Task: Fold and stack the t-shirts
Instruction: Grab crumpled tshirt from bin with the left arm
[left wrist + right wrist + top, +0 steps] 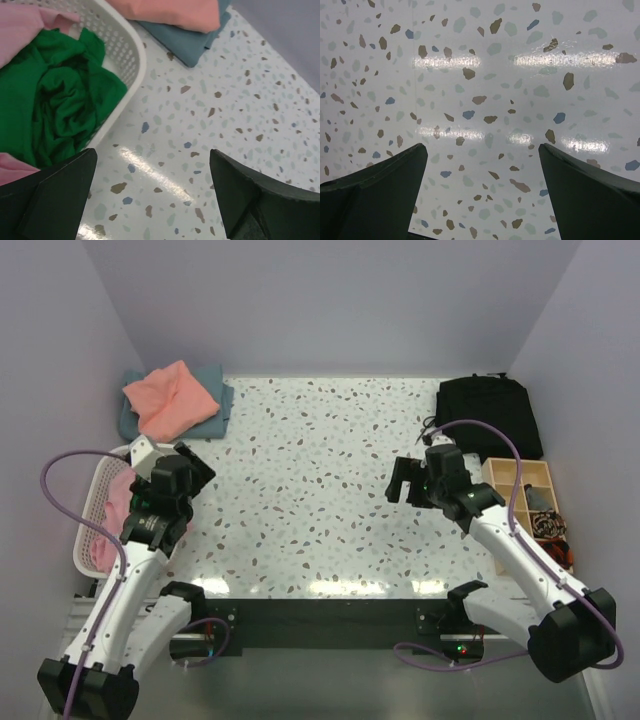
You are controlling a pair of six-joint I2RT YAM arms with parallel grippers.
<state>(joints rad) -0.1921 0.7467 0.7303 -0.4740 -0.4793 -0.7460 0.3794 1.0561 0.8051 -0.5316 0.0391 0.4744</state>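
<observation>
No text, label, brand, number or sign can be read on anything shown in the three views.

I see a white perforated basket point(84, 532) at the left edge of the frame. A black bag point(490, 415) lies at upper right, and just below it a wooden compartment tray point(520, 478), all on the speckled table point(320, 470).

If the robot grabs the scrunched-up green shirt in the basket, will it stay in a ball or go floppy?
Probably floppy: the green shirt lies in loose crumples, so it should droop and unfurl when lifted. It looks light, being thin cloth. It may drag the pink shirt beside it, since both are bunched inside the white basket.
</observation>
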